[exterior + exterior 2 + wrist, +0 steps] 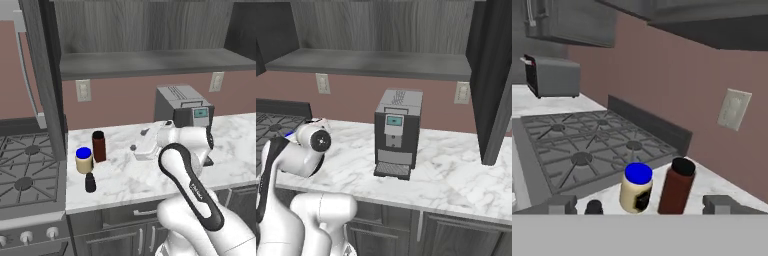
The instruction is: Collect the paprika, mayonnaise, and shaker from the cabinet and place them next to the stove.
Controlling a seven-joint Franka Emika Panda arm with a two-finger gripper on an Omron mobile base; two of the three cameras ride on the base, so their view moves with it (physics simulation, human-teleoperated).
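Fingertips (562, 205) stood spread wide with nothing between them, the gripper (641, 206) hanging to the right of the three items. The paprika (99, 146), mayonnaise (84, 160) and shaker (90, 182) stood grouped on the marble counter (165, 180) beside the stove (25, 170). Judged from this, the placing looked complete; a clean straight retreat would avoid toppling them. The cabinet (150, 62) shelf ran overhead, with a coffee machine (397, 132) further along.

On my marble counter (130, 180) stands a grey boxy coffee machine (397, 132) with a small blue screen, back against the reddish wall (356, 97). I see 2 white outlets (83, 90) on that wall. Beyond the range sits a grey toaster (554, 76). Dark drawers (456, 235) run below the counter.
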